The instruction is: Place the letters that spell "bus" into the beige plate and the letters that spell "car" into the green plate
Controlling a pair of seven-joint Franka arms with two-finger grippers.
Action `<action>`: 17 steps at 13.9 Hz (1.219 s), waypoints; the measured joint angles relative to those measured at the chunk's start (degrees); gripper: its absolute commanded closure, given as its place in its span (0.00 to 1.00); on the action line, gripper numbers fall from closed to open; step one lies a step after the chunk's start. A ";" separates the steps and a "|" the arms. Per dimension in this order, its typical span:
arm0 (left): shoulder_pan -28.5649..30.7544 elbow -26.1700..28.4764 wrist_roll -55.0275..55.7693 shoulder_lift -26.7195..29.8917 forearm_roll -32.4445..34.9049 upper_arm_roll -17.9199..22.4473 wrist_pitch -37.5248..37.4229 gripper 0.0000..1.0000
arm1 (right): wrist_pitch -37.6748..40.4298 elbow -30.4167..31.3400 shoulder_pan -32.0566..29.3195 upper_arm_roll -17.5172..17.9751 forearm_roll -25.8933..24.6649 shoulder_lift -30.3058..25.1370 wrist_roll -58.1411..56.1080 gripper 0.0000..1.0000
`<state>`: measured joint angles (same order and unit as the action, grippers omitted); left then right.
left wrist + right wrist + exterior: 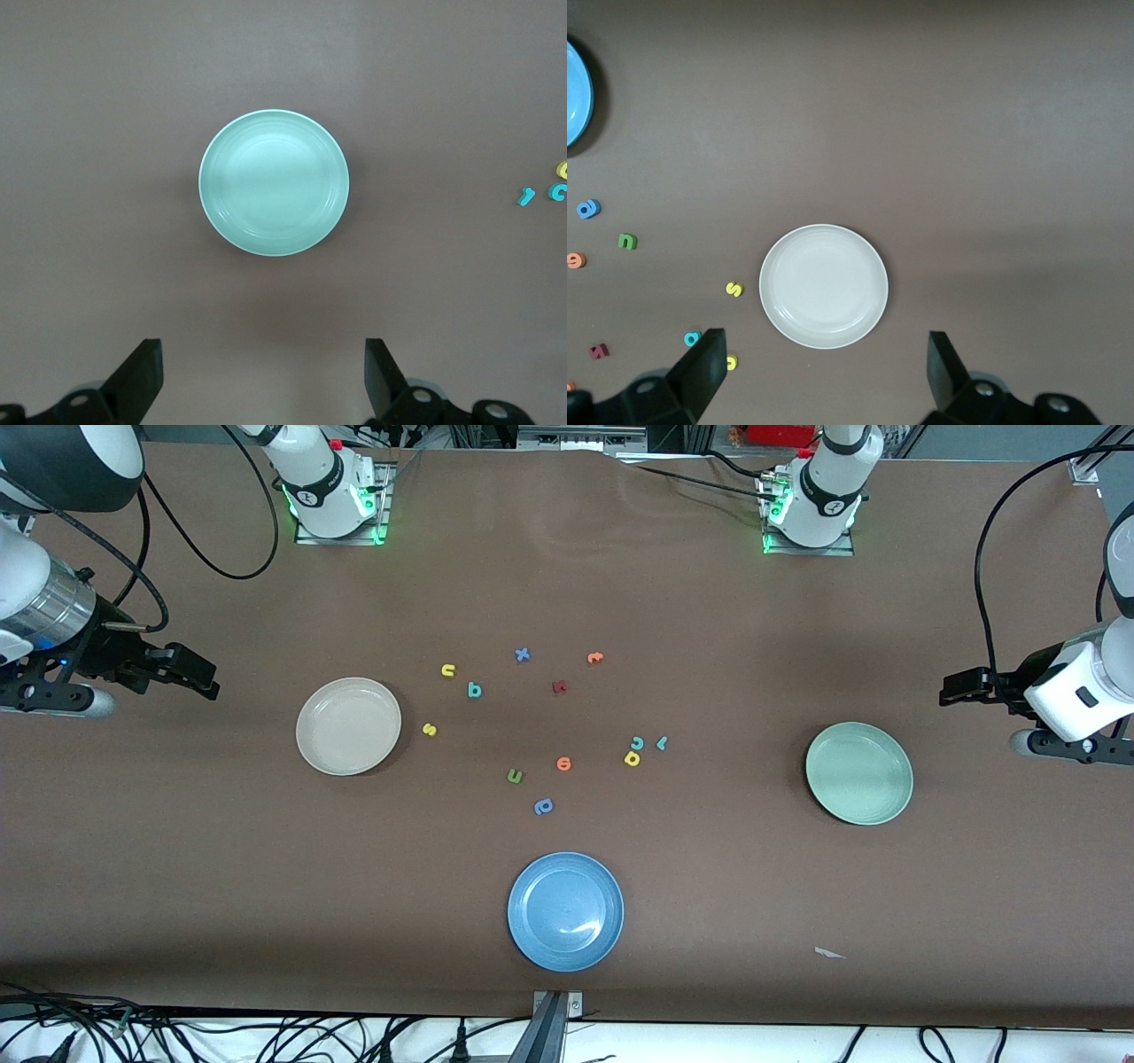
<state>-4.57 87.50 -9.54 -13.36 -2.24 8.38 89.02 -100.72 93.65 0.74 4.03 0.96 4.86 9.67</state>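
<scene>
So, nothing sorted yet: both plates are bare and all letters lie loose on the table mid-way between them.

Handling, as judged: the foam letters look tiny, light and soft, lying flat. A pinch across the outer edges, straight down, seems best (thin pieces may slip or flip under the fingertips). Plates look rigid and need no moving.

Appearance and place:
- yellow u [448, 670], teal b [475, 689] and yellow s [430, 730] sit near the beige plate [317, 755], toward the right arm's end.
- teal c [637, 743], teal r [661, 743] and yellow a [632, 759] are clustered tightly, well apart from the green plate [891, 798] at the left arm's end.
- Decoys: green letter [516, 777], orange round letter [563, 763], blue round letter [543, 807]; blue plate [530, 942] nearest the camera.

Left gripper [263, 376] hangs over the table beside the green plate, jaws spread wide, empty. Right gripper [826, 372] hangs beside the beige plate, likewise spread and empty.
</scene>
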 measured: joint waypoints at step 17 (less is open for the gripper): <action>-0.71 0.00 0.00 -0.77 0.00 -0.73 -0.04 0.00 | 0.23 0.00 0.00 0.71 0.00 0.00 -0.03 0.00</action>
<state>-5.28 87.50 -9.55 -14.13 -2.24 7.65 88.99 -100.48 93.65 0.74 4.74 0.96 4.85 9.64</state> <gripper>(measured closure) 0.000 0.000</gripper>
